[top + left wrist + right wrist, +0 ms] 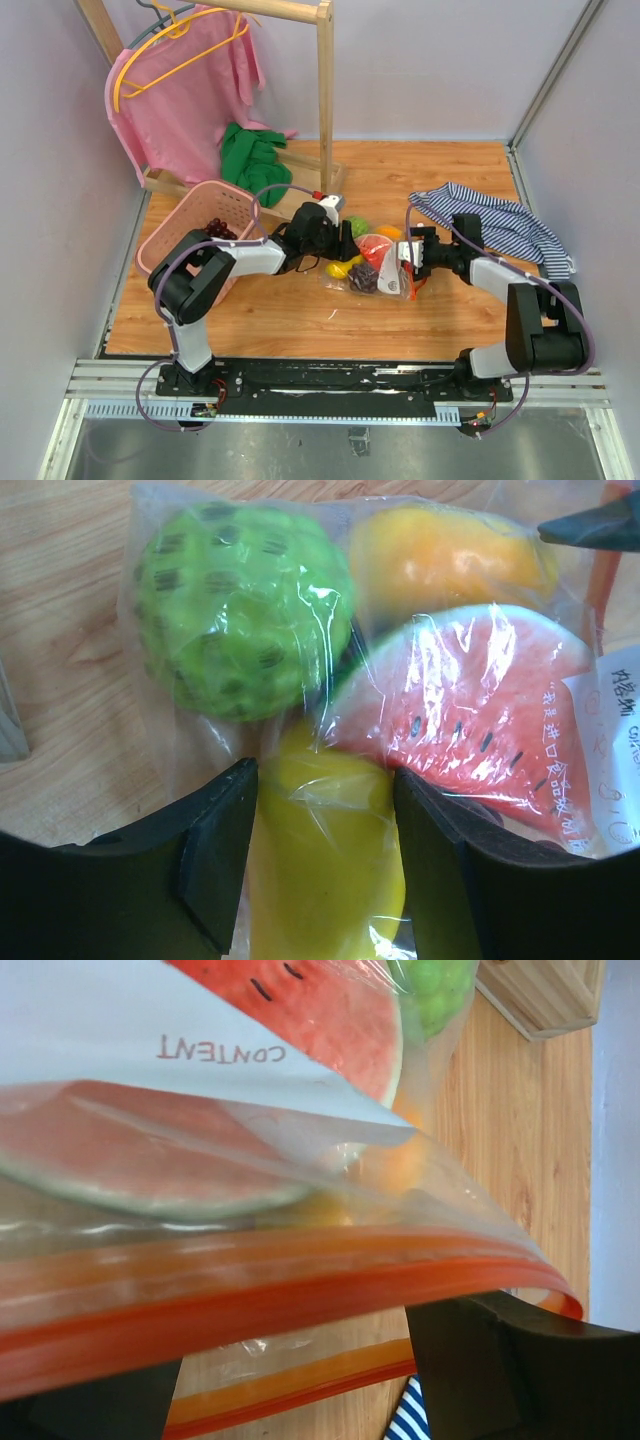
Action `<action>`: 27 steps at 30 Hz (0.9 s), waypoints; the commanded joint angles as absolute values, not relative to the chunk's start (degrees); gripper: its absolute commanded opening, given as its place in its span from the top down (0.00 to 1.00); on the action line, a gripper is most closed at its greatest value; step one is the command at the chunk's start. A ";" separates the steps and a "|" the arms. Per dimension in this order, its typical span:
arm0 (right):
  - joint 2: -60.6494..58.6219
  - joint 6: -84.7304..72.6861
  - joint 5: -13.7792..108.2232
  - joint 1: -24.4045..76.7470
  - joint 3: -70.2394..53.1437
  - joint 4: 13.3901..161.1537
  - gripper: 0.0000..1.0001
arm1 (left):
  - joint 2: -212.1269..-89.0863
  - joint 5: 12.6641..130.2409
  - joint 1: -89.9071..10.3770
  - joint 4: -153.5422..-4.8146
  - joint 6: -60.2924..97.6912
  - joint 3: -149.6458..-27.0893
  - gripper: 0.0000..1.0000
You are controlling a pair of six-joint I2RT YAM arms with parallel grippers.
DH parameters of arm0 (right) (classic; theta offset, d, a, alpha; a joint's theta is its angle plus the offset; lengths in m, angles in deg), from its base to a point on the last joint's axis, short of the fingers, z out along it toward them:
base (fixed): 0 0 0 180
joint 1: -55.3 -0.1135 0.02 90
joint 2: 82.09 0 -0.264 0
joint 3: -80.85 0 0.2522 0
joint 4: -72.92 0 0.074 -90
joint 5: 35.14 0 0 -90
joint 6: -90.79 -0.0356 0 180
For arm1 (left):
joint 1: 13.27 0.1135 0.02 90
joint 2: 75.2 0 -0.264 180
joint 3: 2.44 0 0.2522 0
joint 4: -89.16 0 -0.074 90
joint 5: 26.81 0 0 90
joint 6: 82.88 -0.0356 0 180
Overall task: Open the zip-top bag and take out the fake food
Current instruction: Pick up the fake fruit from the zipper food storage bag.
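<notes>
Crinkly clear zip-top bag (375, 268) with the red-orange zip strip (250, 1300) lies mid-bench between the two arms, toys all inside.

Left fingers (215, 855) stand parted, straddling the yellow oval plastic fruit (325, 860) through the film at the bag's closed end. Can't tell if they pinch it or just bracket it; no gap shows on either side, so I read it as gripped. Beyond them: green round leafy ball (240, 605), orange oval fruit (445, 560), red watermelon slice (470, 705), white label (610, 750) at the right edge. Dark grape bunch (363, 278) shows only in the top view.

Right fingers (500, 1360) are at the zip end, spread apart. One orange track arcs up across that view, a second track (300, 1385) sits lower, film gaping between them, so the seal looks at least partly parted. Whether either track is pinched right now, cannot tell.

Step in hand, my read: opening the mouth, extraction not started.

Next move needs:
- right fingers to close on one lip only, not both tracks
- left to pin the bag bottom or take the opposite lip, then pull apart
- mouth wide enough for the watermelon slice, the biggest piece

Surroundings: wooden bench (300, 310), striped cloth (500, 220) just behind the right arm, pink basket (200, 225) by the left arm.
</notes>
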State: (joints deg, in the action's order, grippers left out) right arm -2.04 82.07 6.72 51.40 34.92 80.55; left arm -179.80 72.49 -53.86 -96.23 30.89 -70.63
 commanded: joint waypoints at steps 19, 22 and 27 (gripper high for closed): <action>4.53 116.66 5.82 49.67 19.94 136.65 0.46 | -178.92 73.88 -54.05 -91.16 30.01 -67.15 0.40; 3.80 117.59 6.72 49.76 19.98 138.98 0.46 | -177.16 74.24 -54.05 -91.71 30.70 -65.64 0.39; 2.56 115.25 7.63 49.87 20.29 138.03 0.40 | -174.64 74.14 -54.05 -91.81 31.19 -64.10 0.38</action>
State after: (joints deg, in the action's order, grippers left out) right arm 3.97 114.26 6.64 50.28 21.48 133.57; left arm -176.32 74.02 -53.86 -96.23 31.20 -66.31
